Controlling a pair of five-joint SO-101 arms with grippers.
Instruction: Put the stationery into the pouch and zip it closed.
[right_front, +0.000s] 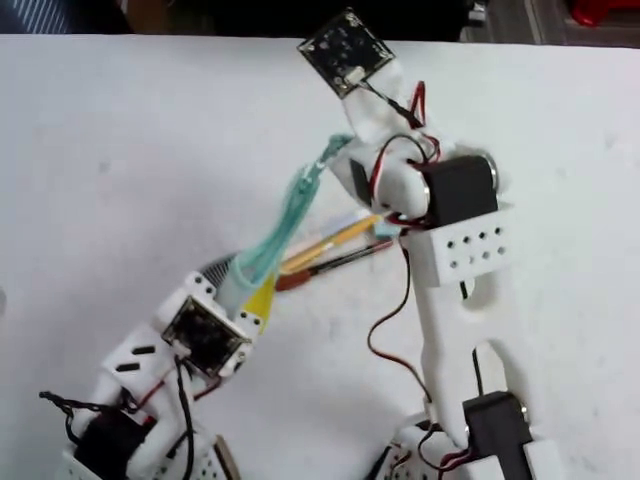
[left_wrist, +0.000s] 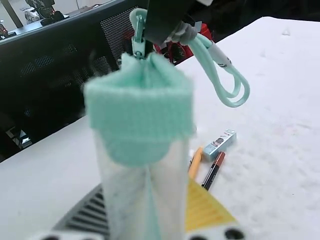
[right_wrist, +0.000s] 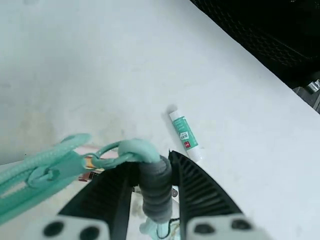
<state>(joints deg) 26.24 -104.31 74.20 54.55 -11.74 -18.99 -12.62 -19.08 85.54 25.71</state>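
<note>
Well, mint knit-top pouch (left_wrist: 139, 125) w/ looped cord (left_wrist: 220, 60).

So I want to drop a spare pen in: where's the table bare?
Bare table left of the pouch and right of the right gripper. Crowded centre: pens lie beneath the pouch, held by the left gripper too.

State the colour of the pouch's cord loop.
Mint green; the loop shows best in the left wrist view.
</note>
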